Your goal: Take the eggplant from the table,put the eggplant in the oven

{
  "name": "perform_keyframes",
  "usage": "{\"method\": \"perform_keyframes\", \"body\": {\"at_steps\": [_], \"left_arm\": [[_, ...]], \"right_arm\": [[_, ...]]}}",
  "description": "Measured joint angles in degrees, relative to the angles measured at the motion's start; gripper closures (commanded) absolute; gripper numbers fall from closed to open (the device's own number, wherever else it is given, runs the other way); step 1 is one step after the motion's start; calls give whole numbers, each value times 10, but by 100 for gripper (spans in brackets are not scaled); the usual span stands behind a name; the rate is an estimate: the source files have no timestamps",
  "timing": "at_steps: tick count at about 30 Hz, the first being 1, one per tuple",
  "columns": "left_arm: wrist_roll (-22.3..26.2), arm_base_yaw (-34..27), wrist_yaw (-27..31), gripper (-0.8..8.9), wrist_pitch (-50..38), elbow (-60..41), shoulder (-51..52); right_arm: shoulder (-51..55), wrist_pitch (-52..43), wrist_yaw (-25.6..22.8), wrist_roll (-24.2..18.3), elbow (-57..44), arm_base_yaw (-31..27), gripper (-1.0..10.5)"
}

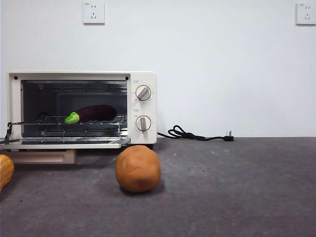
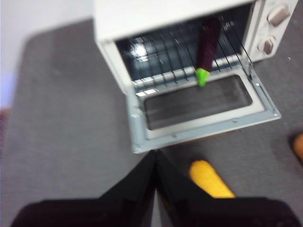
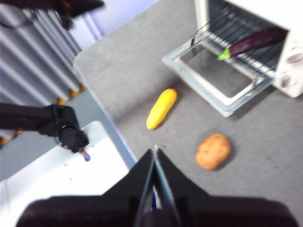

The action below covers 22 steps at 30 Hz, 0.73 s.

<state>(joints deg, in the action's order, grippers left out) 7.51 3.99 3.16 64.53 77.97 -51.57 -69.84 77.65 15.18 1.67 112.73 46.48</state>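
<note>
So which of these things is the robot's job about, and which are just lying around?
Job:
- eggplant, already on the rack
- oven, door open
- table

Lying about:
- orange-brown ball
- yellow ridged item
- black power cord
- wall sockets

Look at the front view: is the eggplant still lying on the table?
No, the eggplant lies on the wire rack inside the open oven.

Dark grey table (image 1: 237, 192) with oven (image 1: 143, 79), orange-brown ball (image 1: 138, 168), yellow item (image 3: 161, 108), black cord (image 1: 197, 135)
</note>
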Motion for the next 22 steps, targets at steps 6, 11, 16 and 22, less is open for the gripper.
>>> {"method": "perform_keyframes", "body": {"at_steps": [6,11,16,22], "left_arm": [[-7,-113,-146,820,-99,-110,-11],[-25,-188,-228,820,-175,-188,-59],[-31,-242,-268,820,-209,-232,-138],[-32,-296,-334,820,-283,-232,-193]], "right_arm": [[46,0,-13,0,0,0,959],[80,0,-13,0,0,0,959],[117,0,-26,0,0,0,959],[169,0,-73,0,0,0,959]]}}
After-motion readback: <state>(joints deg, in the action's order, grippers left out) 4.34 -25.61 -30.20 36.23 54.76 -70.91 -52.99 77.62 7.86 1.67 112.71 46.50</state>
